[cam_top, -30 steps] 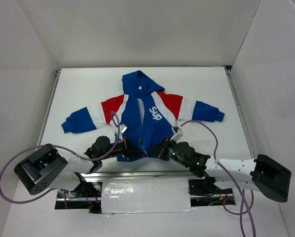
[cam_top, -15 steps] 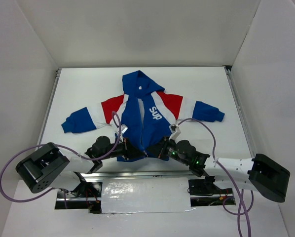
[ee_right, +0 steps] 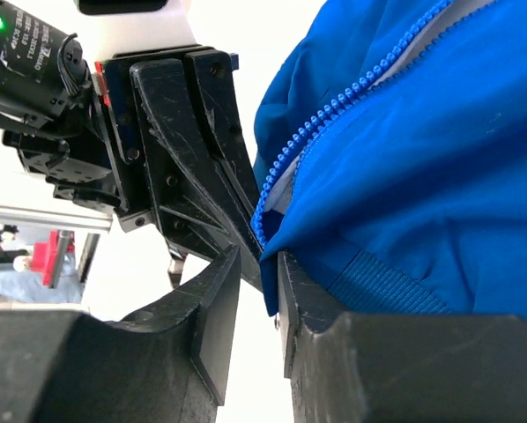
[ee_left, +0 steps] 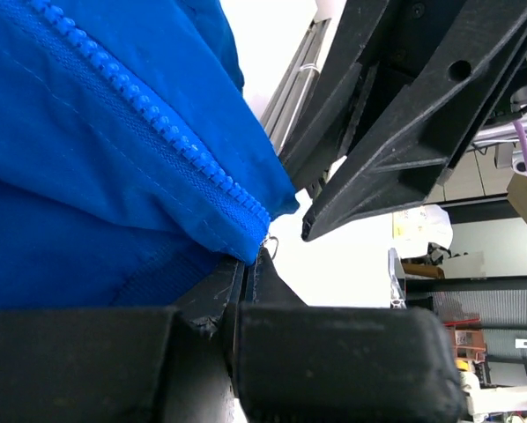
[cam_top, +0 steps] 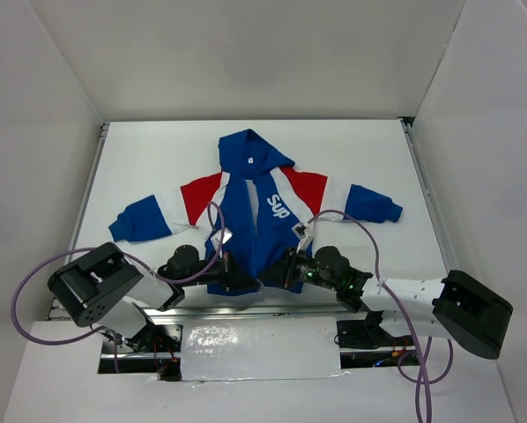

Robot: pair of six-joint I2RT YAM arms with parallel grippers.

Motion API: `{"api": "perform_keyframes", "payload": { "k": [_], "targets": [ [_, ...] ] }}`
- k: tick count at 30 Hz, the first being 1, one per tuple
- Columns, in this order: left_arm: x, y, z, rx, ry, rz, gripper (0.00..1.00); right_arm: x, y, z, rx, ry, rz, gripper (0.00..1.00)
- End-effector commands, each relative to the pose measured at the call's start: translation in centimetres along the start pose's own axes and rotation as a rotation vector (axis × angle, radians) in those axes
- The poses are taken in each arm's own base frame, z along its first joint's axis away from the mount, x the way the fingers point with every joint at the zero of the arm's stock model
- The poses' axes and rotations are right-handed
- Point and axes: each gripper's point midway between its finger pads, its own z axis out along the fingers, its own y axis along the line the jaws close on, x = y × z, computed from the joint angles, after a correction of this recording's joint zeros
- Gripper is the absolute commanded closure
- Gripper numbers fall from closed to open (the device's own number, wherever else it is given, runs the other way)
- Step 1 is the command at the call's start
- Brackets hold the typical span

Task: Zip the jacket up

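Observation:
The jacket (cam_top: pixel 272 207) lies flat on the white table, hood far, hem toward me, front open with "Sup" on its right panel. My left gripper (cam_top: pixel 242 280) is at the hem by the zipper's bottom. In the left wrist view it (ee_left: pixel 250 260) is shut on the blue hem corner (ee_left: pixel 87 176) below the zipper teeth (ee_left: pixel 158 123), with a small metal ring (ee_left: pixel 270 244) at its tip. My right gripper (cam_top: pixel 272 275) faces it closely. In the right wrist view it (ee_right: pixel 257 273) is narrowly open, and the other panel's edge (ee_right: pixel 422 159) with teeth (ee_right: pixel 334 110) hangs into the gap.
White walls enclose the table on three sides, with metal rails (cam_top: pixel 94 176) along the edges. A shiny sheet (cam_top: pixel 259 348) covers the near edge between the arm bases. Purple cables (cam_top: pixel 369 242) loop over both arms. The left gripper's fingers (ee_right: pixel 193 132) stand just beyond my right jaws.
Both arms have swung inward, their elbows moving toward the middle. The two grippers have stayed about as far apart at the hem, and the jacket has shifted slightly.

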Motion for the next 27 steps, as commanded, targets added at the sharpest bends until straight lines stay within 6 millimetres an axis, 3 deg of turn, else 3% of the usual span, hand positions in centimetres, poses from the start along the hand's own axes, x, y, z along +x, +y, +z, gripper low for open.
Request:
{"api": "perform_keyframes", "payload": {
  "k": [1, 5, 10, 15, 19, 21, 25, 27],
  "targets": [
    [-3.0, -5.2, -0.4, 0.205, -0.123, 0.186, 1.00, -0.7, 1.2, -0.2, -0.046, -0.009, -0.061, 0.68],
    [-3.1, -4.9, -0.4, 0.166, -0.119, 0.201, 1.00, -0.6, 0.6, -0.3, -0.012, -0.005, -0.077, 0.60],
    [-3.4, -4.9, -0.5, 0.155, -0.132, 0.219, 1.00, 0.1, 0.7, 0.0, -0.032, 0.028, -0.080, 0.60],
    [-3.2, -5.0, -0.5, 0.163, -0.124, 0.214, 1.00, 0.2, 1.6, 0.0, -0.086, 0.030, -0.077, 0.79],
    [-3.0, -4.5, -0.6, 0.147, -0.126, 0.212, 1.00, 0.1, 2.3, -0.2, -0.118, 0.031, -0.086, 0.80],
    [-3.1, -4.6, -0.6, 0.147, -0.128, 0.220, 1.00, 0.1, 2.4, -0.4, -0.124, 0.029, -0.088, 0.78],
    [-3.0, -4.6, -0.8, 0.143, -0.126, 0.231, 1.00, -0.2, 2.3, -0.7, -0.118, 0.012, -0.092, 0.59],
    [-3.1, -4.8, -0.8, 0.149, -0.127, 0.241, 1.00, -0.5, 2.3, -1.0, -0.119, -0.001, -0.088, 0.58]
  ]
}}
